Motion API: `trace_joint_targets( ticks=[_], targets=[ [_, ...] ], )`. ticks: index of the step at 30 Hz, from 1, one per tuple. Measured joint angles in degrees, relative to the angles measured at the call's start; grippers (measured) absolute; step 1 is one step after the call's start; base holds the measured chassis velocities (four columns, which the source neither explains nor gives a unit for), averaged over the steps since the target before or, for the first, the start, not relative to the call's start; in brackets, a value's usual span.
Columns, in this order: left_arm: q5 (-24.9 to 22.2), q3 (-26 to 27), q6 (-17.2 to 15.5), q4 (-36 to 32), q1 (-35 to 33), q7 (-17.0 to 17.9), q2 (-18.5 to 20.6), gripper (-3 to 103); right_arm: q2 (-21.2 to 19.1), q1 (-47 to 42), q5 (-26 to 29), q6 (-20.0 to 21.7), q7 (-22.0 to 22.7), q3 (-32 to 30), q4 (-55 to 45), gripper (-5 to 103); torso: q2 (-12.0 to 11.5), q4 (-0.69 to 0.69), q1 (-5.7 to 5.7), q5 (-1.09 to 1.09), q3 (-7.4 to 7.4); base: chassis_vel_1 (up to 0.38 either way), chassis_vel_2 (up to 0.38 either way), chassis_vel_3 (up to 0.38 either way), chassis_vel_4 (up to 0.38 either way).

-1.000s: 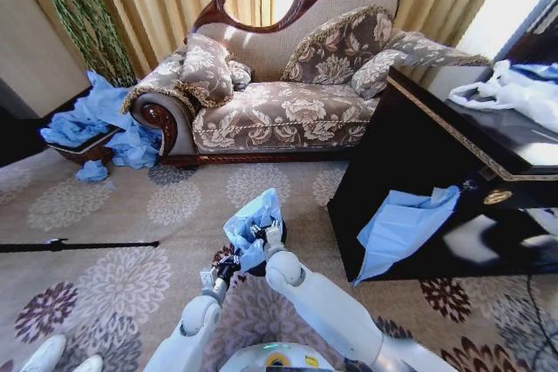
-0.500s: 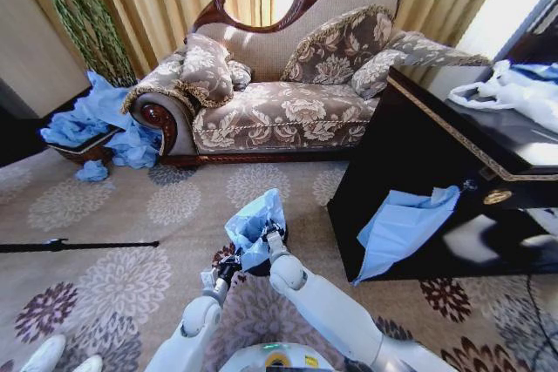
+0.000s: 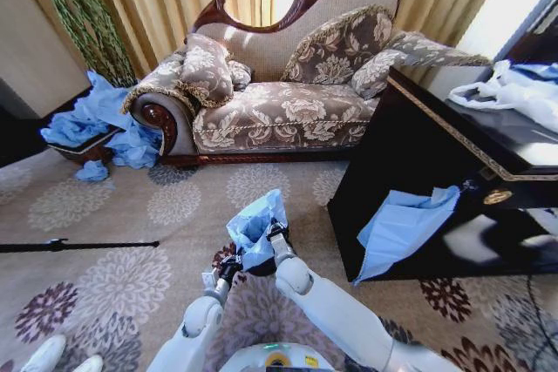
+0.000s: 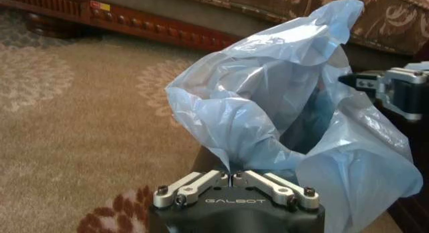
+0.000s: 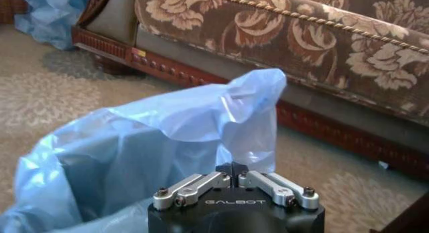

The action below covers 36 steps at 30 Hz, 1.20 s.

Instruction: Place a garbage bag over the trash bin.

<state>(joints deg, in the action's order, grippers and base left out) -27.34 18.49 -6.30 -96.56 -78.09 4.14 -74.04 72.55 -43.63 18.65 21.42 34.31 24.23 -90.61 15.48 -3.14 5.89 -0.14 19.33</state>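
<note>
On the patterned carpet [image 3: 131,206] in front of the floral sofa [image 3: 279,111], both arms reach down to the garbage bag [image 3: 255,228], which stands puffed up over the trash bin [image 3: 261,266]; only a dark sliver of the bin shows beneath the plastic in the head view. The left claw [image 4: 232,176] sits at about 7 o'clock of the bag, its fingers pressed together on a pinch of the bag's rim. The right claw [image 5: 232,167] is at about 4 o'clock, its fingers shut but empty, just touching the bag's edge. Between them the bag's mouth gapes open, with one peak of plastic rising toward the sofa. A black cabinet [image 3: 410,172] stands at 3 o'clock, a flat blue sheet [image 3: 401,224] draped down its side.
</note>
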Motion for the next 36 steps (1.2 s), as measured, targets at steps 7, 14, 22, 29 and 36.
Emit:
trace_joint_targets(
  ticks=[7, 14, 22, 29, 36],
  targets=[
    [0.2, -0.1, 0.1, 0.3, 0.1, -0.1, -0.4, 0, -1.0, -0.3, 0.9, 0.0, 0.4, -0.7, -1.3, 1, 0.0, -0.01, 0.00, -0.01, 0.00, 0.000, 0.000, 0.000, 0.000],
    [0.2, -0.2, 0.1, 0.3, 0.1, -0.1, -0.4, 0, -1.8, -0.9, 1.2, 0.2, 0.5, -1.7, -2.3, 1, 0.0, 0.00, 0.00, 0.00, 0.00, 0.000, 0.000, 0.000, 0.000],
    [0.6, -0.4, 0.1, 0.3, 0.1, -0.1, -0.9, 0, -1.3, -1.7, 9.2, 0.5, 4.1, -1.2, -6.1, 3, 0.0, -0.01, 0.00, -0.01, 0.00, 0.000, 0.000, 0.000, 0.000],
    [0.7, -0.1, 0.2, 0.1, -0.3, -0.1, -0.7, 0, 2.5, 1.0, 12.5, 1.1, 6.5, -0.3, -4.8, 30, 0.0, 0.00, 0.00, -0.01, 0.00, 0.000, 0.000, 0.000, 0.000],
    [0.7, 0.0, 0.5, -0.1, -0.6, -0.4, -0.8, 0, 3.2, 1.6, 10.2, 1.2, 6.2, -0.2, -1.4, 52, 0.0, -0.01, 0.00, -0.01, 0.00, 0.000, 0.000, 0.000, 0.000]
  ],
)
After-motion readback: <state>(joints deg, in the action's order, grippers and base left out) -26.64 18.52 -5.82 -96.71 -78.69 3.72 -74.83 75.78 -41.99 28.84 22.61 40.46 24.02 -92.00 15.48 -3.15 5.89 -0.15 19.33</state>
